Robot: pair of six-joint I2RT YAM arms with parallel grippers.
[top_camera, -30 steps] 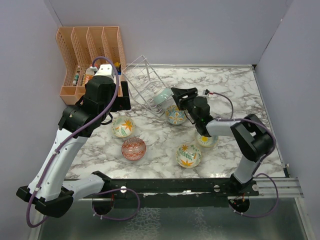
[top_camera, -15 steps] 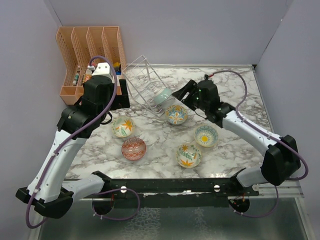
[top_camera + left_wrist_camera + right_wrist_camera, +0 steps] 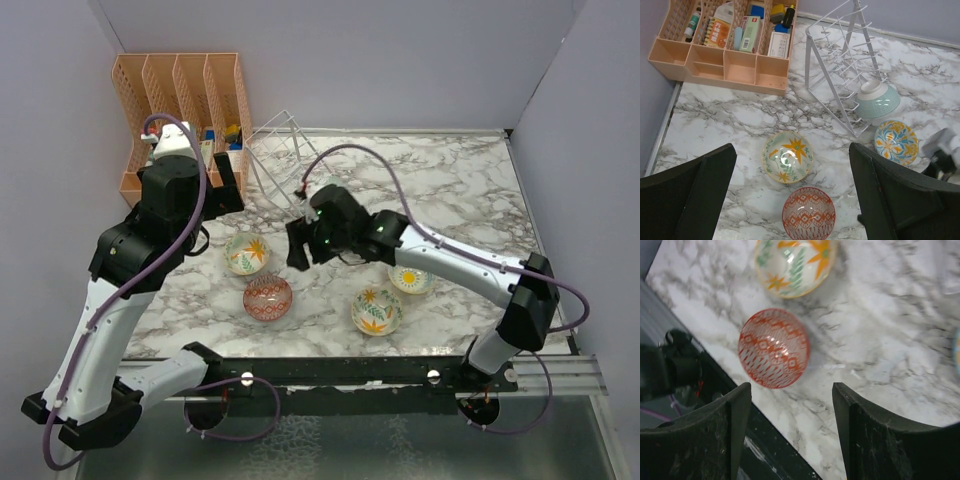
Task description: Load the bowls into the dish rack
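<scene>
The dish rack (image 3: 281,150) (image 3: 839,75) stands tilted at the back, and a teal bowl (image 3: 878,100) rests in its low end. A blue-patterned bowl (image 3: 896,141) lies just beside the rack. On the marble lie a cream star-print bowl (image 3: 246,253) (image 3: 788,156) (image 3: 795,260), a red-patterned bowl (image 3: 268,297) (image 3: 808,215) (image 3: 773,347), a cream leaf bowl (image 3: 377,310) and a yellow-sun bowl (image 3: 411,279), half under the right arm. My right gripper (image 3: 297,245) (image 3: 790,440) hangs open and empty just right of the red bowl. High above the star bowl, my left gripper (image 3: 226,186) (image 3: 792,190) is open and empty.
An orange slotted organizer (image 3: 180,110) (image 3: 725,65) with small items stands at the back left, next to the rack. The table's front edge with a black rail (image 3: 350,370) runs close below the red bowl. Grey walls close in the left, back and right.
My right arm has swung left, away from the teal bowl in the rack, and now reaches over the table middle beside the red bowl. The left arm has drawn back to the left.
</scene>
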